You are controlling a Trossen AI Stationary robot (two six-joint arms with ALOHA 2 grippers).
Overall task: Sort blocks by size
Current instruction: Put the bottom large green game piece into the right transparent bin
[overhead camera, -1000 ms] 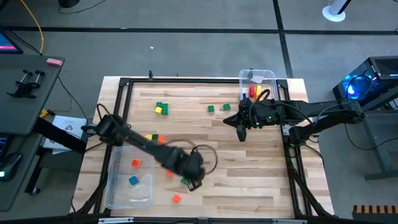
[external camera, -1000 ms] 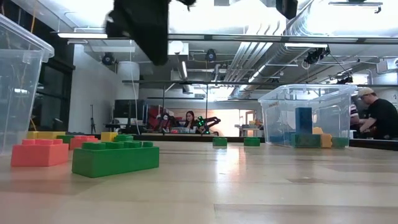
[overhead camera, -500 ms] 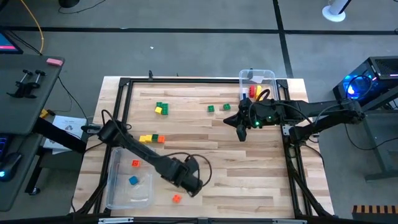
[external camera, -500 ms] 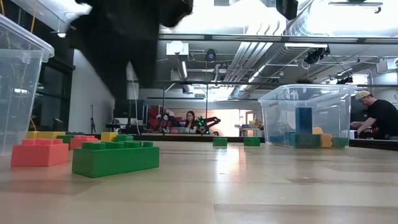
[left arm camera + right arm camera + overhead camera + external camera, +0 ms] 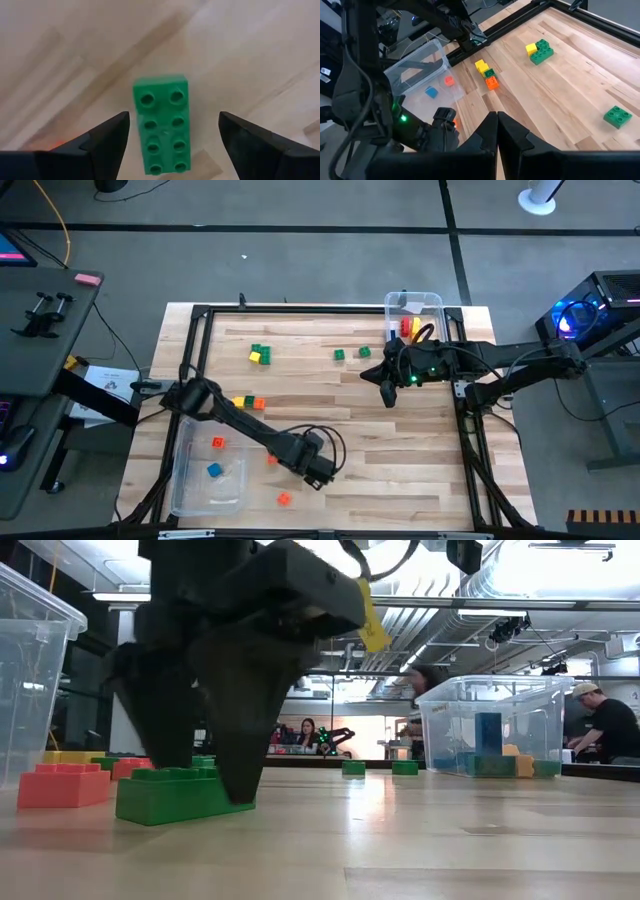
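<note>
A long green block (image 5: 161, 122) lies flat on the wood, studs up. My left gripper (image 5: 173, 119) stands open over it, one finger on each long side and a gap on both. In the low view the dark fingers (image 5: 245, 740) reach down to the green block (image 5: 185, 795). From above, the left gripper (image 5: 317, 472) hides this block. Other blocks lie scattered: a green and yellow pair (image 5: 259, 355), two small green ones (image 5: 339, 354), a yellow-green-orange row (image 5: 245, 402), and orange ones (image 5: 284, 499). My right gripper (image 5: 387, 394) hangs shut and empty at mid-right.
A clear bin (image 5: 190, 490) at the front left holds a red block (image 5: 217, 443) and a blue one (image 5: 214, 470). A second clear bin (image 5: 432, 302) at the back right holds red and yellow blocks. A black frame rims the table. People sit in the room behind.
My left gripper has opened and come down until its fingers straddle the long green block. The right arm has stayed still.
</note>
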